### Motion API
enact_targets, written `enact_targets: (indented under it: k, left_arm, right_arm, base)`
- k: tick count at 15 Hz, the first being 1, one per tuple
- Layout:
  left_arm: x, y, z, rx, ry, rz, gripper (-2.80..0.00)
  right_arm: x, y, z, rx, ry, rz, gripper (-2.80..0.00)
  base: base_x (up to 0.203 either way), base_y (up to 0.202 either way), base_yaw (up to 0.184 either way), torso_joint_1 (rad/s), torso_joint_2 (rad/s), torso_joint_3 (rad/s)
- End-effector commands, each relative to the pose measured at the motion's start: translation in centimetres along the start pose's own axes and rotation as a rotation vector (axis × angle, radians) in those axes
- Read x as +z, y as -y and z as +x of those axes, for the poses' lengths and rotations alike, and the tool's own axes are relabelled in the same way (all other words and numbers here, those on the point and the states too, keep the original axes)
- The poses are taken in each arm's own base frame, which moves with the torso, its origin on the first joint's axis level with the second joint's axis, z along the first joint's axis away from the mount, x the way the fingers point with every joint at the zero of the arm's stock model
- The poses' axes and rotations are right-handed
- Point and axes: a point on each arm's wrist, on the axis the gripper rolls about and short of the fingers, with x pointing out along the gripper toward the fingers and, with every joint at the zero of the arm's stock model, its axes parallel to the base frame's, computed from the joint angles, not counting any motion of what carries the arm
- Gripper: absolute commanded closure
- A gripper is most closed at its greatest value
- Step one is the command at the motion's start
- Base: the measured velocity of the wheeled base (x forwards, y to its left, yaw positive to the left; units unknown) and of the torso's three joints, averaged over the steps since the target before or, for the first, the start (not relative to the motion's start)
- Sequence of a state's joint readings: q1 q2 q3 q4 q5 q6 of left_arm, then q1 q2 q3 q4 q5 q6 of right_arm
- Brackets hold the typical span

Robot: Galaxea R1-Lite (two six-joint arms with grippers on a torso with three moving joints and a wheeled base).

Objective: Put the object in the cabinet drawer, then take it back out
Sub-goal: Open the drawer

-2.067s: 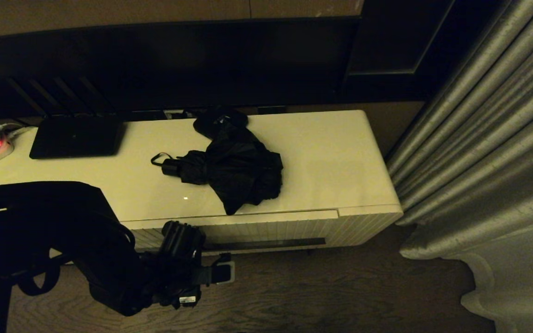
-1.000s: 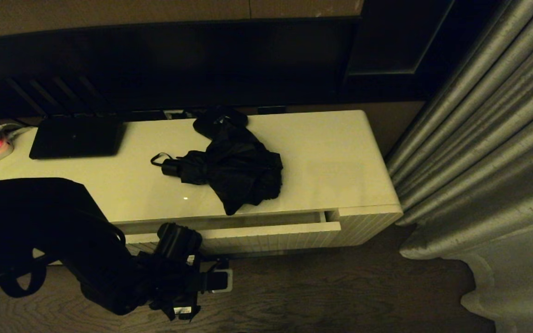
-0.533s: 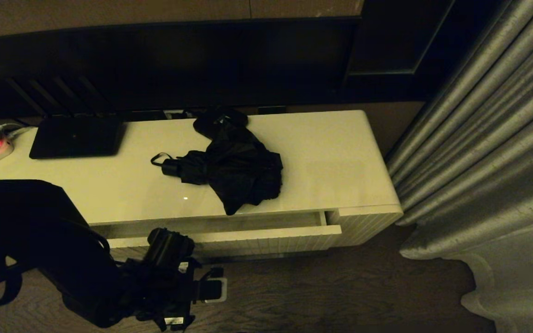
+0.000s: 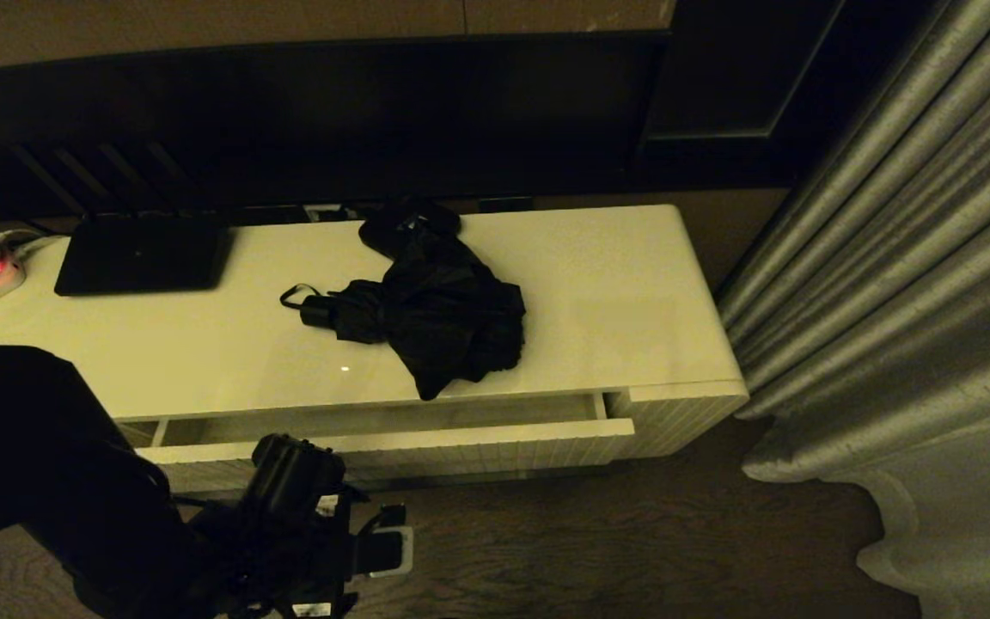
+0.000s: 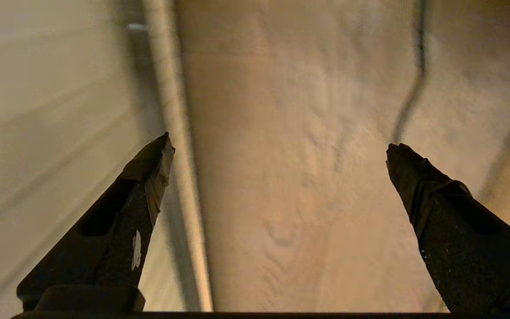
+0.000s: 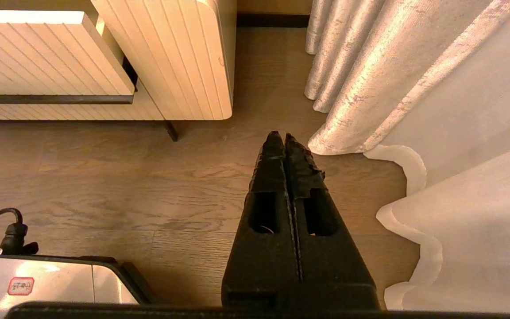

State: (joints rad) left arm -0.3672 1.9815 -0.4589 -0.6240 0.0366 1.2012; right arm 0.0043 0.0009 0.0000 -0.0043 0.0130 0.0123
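Head view: left gripper point(image 4: 379, 540) low in front of the cabinet drawer point(image 4: 392, 447), just below its ribbed front, near the drawer's left half. Drawer partly pulled out, pale interior showing. Left wrist view: fingers point(image 5: 142, 195) spread wide, nothing between them, drawer front close beside one finger, wood floor point(image 5: 303, 177) under the rest. Umbrella point(image 4: 426, 322) on the cabinet top point(image 4: 615, 301), above and behind the gripper, off to its right, handle pointing left. Right gripper point(image 6: 285, 144) parked over the floor near the curtain point(image 6: 392, 66), fingers pressed together, empty.
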Motion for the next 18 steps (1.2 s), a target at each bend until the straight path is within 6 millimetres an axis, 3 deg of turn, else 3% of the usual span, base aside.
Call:
enact_targets:
  k: [1, 5, 6, 10, 18]
  left_arm:
    - [0.2, 0.1, -0.8, 0.067, 0.033, 0.007, -2.8]
    - [0.9, 0.8, -3.1, 0.108, 0.086, -0.08, -2.8]
    - [1.0, 0.9, -3.7, 0.116, 0.098, -0.098, 0.0]
    - [1.1, 0.5, -6.9, 0.177, 0.162, -0.176, 0.0]
    - [0.8, 0.3, -14.9, 0.139, 0.214, -0.323, 0.0]
  right_arm:
    - [0.0, 0.0, 0.0, 0.001, -0.001, 0.0, 0.0]
    - [0.0, 0.0, 0.0, 0.001, 0.0, 0.0, 0.0]
    - [0.0, 0.0, 0.0, 0.001, 0.0, 0.0, 0.0]
    - [0.0, 0.0, 0.0, 0.001, 0.0, 0.0, 0.0]
    - [0.0, 0.0, 0.0, 0.001, 0.0, 0.0, 0.0]
  base:
    - [0.0, 0.0, 0.0, 0.0, 0.0, 0.0]
    - [0.0, 0.0, 0.0, 0.0, 0.0, 0.0]
    - [0.0, 0.0, 0.0, 0.0, 0.0, 0.0]
    - [0.0, 0.0, 0.0, 0.0, 0.0, 0.0]
    - [0.0, 0.0, 0.0, 0.0, 0.0, 0.0]
